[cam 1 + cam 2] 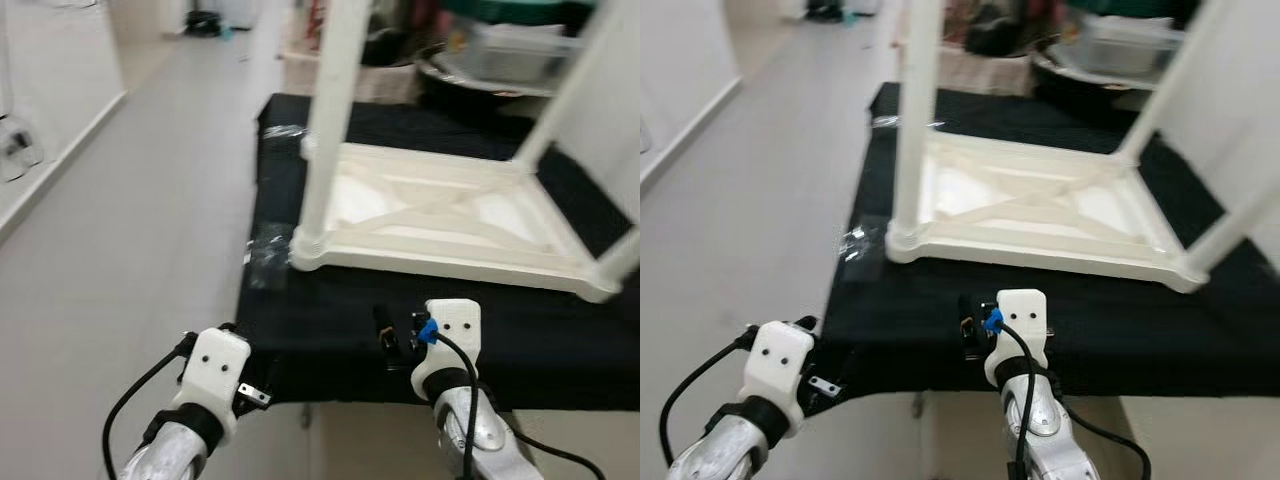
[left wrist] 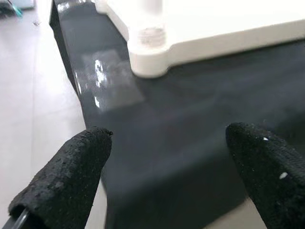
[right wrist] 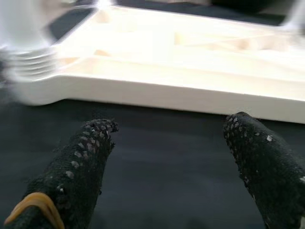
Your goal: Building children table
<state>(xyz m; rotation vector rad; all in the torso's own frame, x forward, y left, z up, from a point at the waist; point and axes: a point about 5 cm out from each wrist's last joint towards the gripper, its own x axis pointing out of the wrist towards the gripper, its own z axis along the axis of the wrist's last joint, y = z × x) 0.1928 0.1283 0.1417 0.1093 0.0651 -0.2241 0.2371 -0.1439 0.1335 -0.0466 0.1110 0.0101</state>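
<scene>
Hovering just over the near edge of the black cloth-covered work surface (image 1: pixel 330 320), the left gripper (image 2: pixel 167 167) is sitting with its two knobbly black fingers (image 2: pixel 71 176) spread wide apart, nothing between them, nothing touching them. The right gripper (image 3: pixel 171 157) is doing the same thing a bit further in over the cloth: fingers (image 3: pixel 81 162) splayed open, empty, pointing at the long side rail of the table. One of its fingers is wearing a yellowish band near the base.

The white plastic children's table (image 1: pixel 440 215) is lying upside down on the cloth, smooth moulded plastic with a raised rim and crossed stiffening ribs inside the underside. Round white legs are sticking straight up from its corners; the near left leg (image 1: pixel 325 120) is sitting in a rounded, ridged corner socket, right ahead of the left gripper but well clear of it. Another leg (image 1: pixel 575 85) is rising at the far right corner.

Some crinkly clear plastic wrap (image 1: pixel 265 255) is lying on the cloth beside that near left corner. Pale grey floor tiles (image 1: pixel 130 230) are running along the left side.
</scene>
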